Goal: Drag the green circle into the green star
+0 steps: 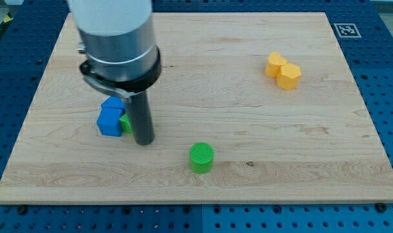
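Note:
The green circle [201, 157] is a short green cylinder lying low in the middle of the wooden board [248, 84]. The green star [125, 123] shows only as a small green sliver at the view's left, mostly hidden behind my rod and pressed against blue blocks. My tip [144, 140] rests on the board just right of the green star, to the left of and slightly above the green circle, apart from it.
Two blue blocks [110, 115] sit touching each other just left of the green star. Two yellow blocks [283, 70] sit together at the upper right. The arm's grey body [115, 39] covers the board's upper left. Blue perforated table surrounds the board.

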`<action>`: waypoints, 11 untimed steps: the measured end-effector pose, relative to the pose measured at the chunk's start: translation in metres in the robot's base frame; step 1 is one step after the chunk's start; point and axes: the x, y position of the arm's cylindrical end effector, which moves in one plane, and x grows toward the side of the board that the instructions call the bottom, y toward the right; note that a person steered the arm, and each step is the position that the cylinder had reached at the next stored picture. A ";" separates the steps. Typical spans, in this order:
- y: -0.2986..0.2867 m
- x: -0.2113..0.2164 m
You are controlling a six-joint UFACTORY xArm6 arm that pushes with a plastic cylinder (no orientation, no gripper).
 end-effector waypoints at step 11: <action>0.056 -0.038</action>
